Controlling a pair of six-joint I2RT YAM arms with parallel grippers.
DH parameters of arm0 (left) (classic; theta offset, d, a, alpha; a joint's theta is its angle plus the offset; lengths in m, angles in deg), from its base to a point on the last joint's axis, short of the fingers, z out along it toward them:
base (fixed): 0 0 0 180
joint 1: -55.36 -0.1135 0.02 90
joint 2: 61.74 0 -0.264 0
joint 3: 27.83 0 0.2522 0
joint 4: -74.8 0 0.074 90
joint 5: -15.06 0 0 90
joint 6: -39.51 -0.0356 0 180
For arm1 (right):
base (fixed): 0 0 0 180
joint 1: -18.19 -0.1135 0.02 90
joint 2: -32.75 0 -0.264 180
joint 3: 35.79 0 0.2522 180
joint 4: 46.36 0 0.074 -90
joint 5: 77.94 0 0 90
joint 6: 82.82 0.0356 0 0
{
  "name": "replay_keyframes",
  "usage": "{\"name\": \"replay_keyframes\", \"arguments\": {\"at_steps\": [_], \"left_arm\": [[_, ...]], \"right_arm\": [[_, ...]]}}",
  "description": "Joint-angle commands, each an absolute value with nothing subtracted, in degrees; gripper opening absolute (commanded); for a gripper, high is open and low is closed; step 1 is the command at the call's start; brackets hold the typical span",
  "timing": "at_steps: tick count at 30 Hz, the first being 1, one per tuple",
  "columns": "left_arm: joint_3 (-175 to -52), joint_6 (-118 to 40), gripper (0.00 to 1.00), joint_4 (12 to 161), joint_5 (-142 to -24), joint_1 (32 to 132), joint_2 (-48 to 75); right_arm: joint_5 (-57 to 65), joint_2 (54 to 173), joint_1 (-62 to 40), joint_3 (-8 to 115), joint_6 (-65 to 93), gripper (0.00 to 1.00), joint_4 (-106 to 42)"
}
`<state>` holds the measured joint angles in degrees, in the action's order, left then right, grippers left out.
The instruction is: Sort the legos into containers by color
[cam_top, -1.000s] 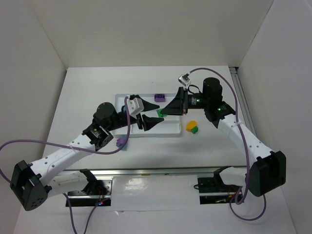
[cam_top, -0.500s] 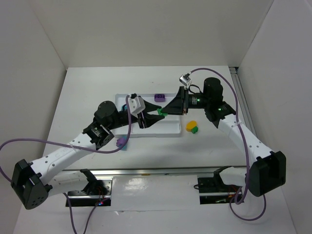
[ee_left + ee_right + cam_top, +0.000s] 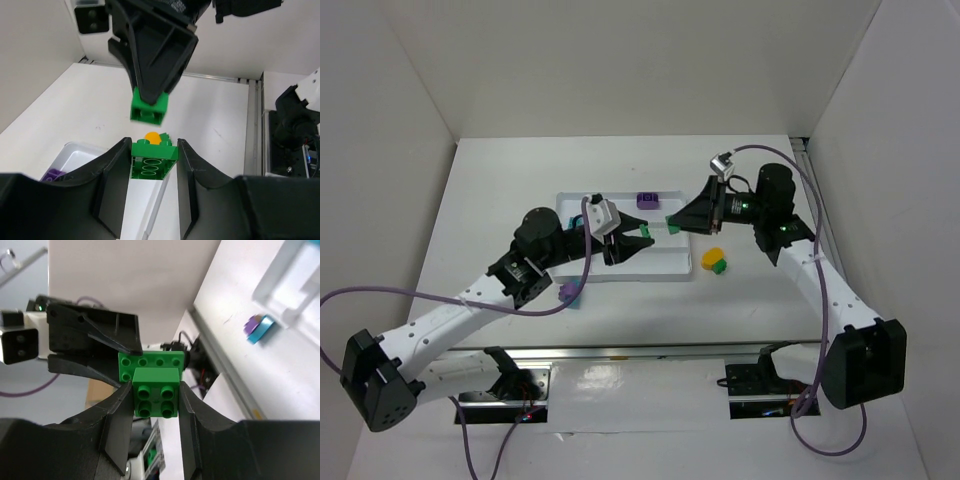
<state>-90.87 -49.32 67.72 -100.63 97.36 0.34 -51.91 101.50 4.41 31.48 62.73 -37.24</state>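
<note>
Square green lego [image 3: 156, 399] and longer green lego [image 3: 154, 160] aloft over white tray [image 3: 665, 262]

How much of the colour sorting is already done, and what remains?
Done: one purple brick and some teal lego lie in the tray. In hand: the left gripper holds a wide green brick and the right gripper a small green brick, both in the air. Left: an orange brick beside a loose green brick right of the tray, and a purple and teal pair by its near left corner, all on the table.

Centre frame: left gripper [image 3: 640, 238] with long green lego [image 3: 153, 161] faces right gripper [image 3: 676, 221] with small green lego [image 3: 155, 400] over the tray [image 3: 660, 266]; upper-left table [image 3: 510, 170] open.
</note>
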Motion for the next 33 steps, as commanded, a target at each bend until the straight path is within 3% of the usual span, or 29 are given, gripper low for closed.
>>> {"name": "replay_keyframes", "arguments": {"at_steps": [1, 5, 8, 11, 13, 15, 19, 22, 33], "left_arm": [[-92.6, -52.4, 0.0, 68.9, -100.2, 96.9, -2.3], [-92.0, -53.1, 0.0, 69.6, -97.2, 96.9, -3.0], [-93.2, -51.1, 0.0, 71.8, -89.7, 96.9, -1.1], [-102.4, -38.9, 0.0, 84.2, -77.7, 91.9, 7.4], [-110.9, -33.4, 0.0, 96.1, -77.7, 88.3, 15.1], [-122.1, -28.8, 0.0, 108.7, -80.5, 84.3, 23.1], [-128.2, -25.8, 0.0, 111.1, -84.5, 83.7, 38.1], [-132.3, -23.6, 0.0, 114.7, -83.9, 83.7, 44.9], [-130.4, -21.4, 0.0, 113.3, -80.9, 83.7, 49.1]], "right_arm": [[-54.2, 99.3, 7.8, 31.3, 62.3, 0.21, -40.7], [-54.8, 99.8, 9.1, 33.0, 58.7, 0.21, -37.0], [-47.9, 102.1, 9.1, 36.7, 49.7, 0.21, -22.0], [-28.3, 105.0, 5.7, 44.3, 36.7, 0.21, -7.7], [-11.6, 105.7, 1.4, 45.1, 35.8, 0.21, -5.7], [-4.9, 106.9, 0.9, 44.3, 35.8, 0.21, -6.7], [7.7, 110.6, -1.2, 43.6, 35.8, 0.18, -7.3], [12.7, 113.2, -2.4, 44.2, 35.8, 0.18, -7.8], [14.2, 125.9, -6.5, 47.0, 35.3, 0.2, -12.4]]}}
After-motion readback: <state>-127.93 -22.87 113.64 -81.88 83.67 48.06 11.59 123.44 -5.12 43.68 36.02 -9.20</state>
